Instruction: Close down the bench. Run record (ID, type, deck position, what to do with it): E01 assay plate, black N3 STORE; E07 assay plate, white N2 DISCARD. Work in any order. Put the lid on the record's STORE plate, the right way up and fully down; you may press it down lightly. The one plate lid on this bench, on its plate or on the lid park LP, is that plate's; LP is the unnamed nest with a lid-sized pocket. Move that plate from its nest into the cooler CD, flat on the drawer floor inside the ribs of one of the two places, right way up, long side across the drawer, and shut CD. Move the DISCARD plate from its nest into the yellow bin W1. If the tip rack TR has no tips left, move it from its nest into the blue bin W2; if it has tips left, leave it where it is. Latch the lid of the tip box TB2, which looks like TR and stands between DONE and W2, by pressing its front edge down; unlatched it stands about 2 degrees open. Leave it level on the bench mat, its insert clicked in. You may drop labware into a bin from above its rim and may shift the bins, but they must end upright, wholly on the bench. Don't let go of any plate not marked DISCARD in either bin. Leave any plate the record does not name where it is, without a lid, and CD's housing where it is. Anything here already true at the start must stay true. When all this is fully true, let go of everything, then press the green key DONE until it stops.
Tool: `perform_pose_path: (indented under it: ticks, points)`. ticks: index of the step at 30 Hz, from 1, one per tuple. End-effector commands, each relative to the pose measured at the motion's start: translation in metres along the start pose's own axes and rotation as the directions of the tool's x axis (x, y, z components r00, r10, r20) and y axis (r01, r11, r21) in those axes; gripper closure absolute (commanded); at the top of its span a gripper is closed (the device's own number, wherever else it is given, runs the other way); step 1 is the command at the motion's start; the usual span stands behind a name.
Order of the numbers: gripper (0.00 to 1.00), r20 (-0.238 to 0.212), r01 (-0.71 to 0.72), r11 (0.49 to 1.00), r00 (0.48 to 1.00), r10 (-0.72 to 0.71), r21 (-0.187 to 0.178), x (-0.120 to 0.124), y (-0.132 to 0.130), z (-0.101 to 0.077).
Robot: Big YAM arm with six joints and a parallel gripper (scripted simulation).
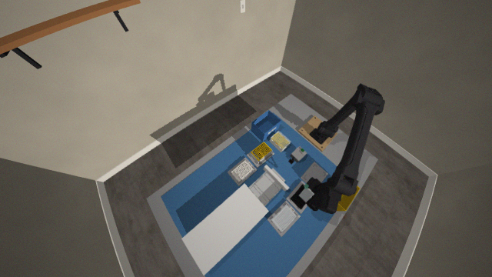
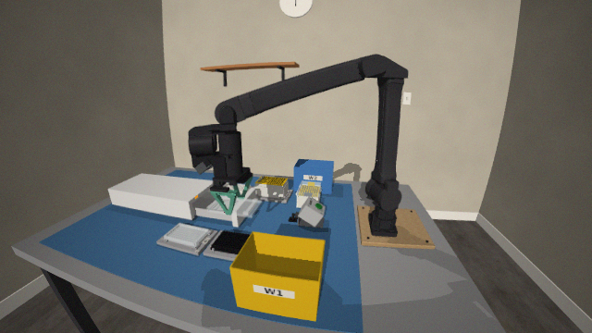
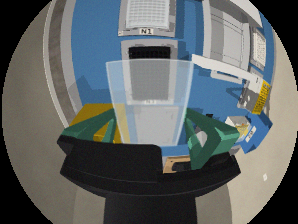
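Clear plastic fills the middle of the wrist view: the plate lid, clamped between the green fingers of the gripper and held flat in the air. Just above it in that frame, the black plate sits in its nest, with a white plate higher still. In the exterior view the yellow bin W1 stands at lower centre, and the open cooler drawer lies behind the gripper.
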State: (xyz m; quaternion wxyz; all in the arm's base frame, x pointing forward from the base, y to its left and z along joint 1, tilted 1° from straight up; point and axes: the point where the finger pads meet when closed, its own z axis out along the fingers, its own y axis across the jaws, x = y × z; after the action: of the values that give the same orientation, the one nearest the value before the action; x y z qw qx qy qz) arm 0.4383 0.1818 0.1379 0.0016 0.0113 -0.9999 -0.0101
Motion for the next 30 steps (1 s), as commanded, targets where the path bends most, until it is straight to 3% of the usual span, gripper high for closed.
perform_pose_path:
  ticks: [1,5,6,7,8,9,30]
  points:
    - [1.0,0.042,0.007,1.0,0.999,-0.007,-0.015,-0.028,0.002,-0.02]
    - [1.0,0.042,0.018,1.0,0.999,-0.017,-0.015,-0.033,0.007,-0.019]
    - [1.0,-0.014,0.022,1.0,1.0,-0.022,0.005,-0.013,0.003,0.002]
    - [1.0,0.014,0.025,1.0,1.0,-0.025,-0.005,-0.012,0.004,-0.011]
    - [1.0,0.018,0.025,1.0,1.0,-0.025,-0.006,-0.011,0.004,-0.013]
    - [1.0,0.044,0.008,1.0,0.999,-0.007,-0.016,-0.025,0.005,-0.018]
    - [1.0,0.048,0.03,0.999,0.998,-0.029,-0.017,-0.017,0.009,-0.024]
